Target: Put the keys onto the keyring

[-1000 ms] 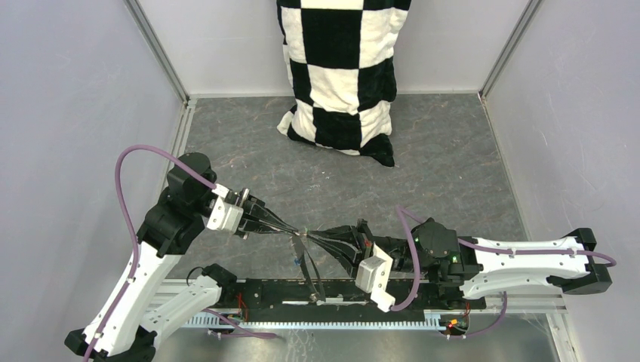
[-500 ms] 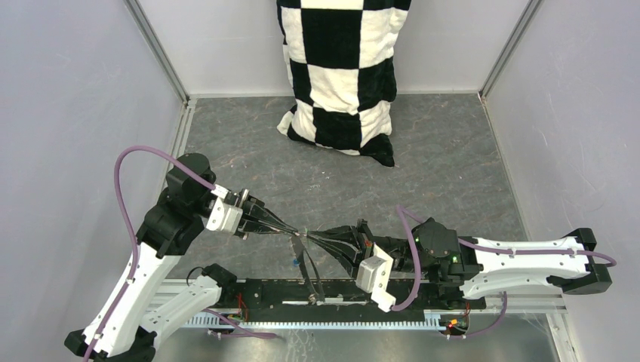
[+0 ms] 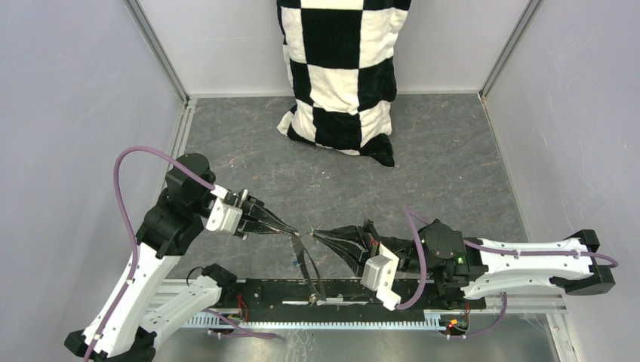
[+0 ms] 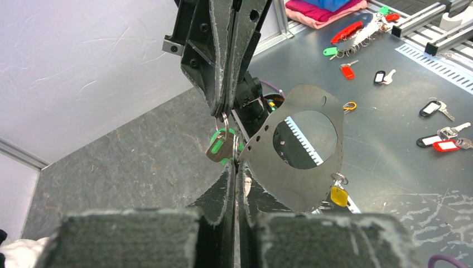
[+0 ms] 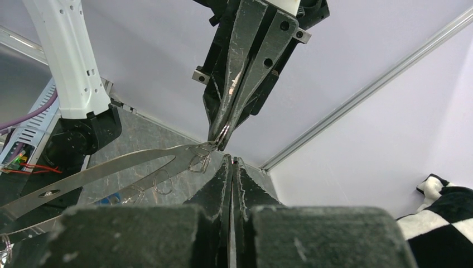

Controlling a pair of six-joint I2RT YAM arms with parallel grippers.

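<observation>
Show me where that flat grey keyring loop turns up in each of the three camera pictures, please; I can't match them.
Top external: the keyring is low centre, a narrow hanging strip.
Left wrist: centre-right, seen face-on with its round opening showing.
Right wrist: lower left, seen edge-on, a thin strip slanting up towards the middle.
Shared landmark: the left arm's jaws, shut and pinching one end of it, show in all three views.

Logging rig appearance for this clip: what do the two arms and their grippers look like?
The left arm and right arm: white shells, black joints, a looping purple cable each. The left gripper and right gripper: two slim, tapered black fingers with scuffed pale edges.
</observation>
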